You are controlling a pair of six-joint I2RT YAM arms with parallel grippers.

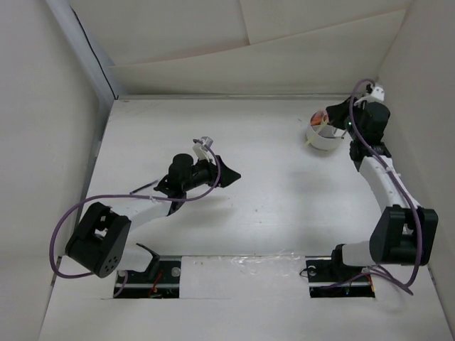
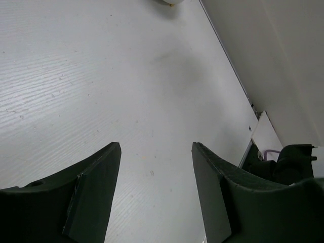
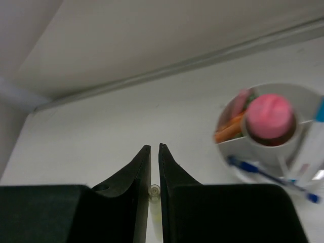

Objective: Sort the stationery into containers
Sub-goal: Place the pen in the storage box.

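Note:
The round white divided cup stands at the far right of the table. In the right wrist view the cup holds a pink-capped tube, an orange piece, a blue pen and a white item. My right gripper hovers right beside and above the cup. It is shut on a thin pale yellowish pen, seen end-on between the jaws. My left gripper is open and empty above bare table at centre-left.
White walls enclose the table on the left, back and right; the back wall's foot is close behind the cup. The right arm's base shows at the right in the left wrist view.

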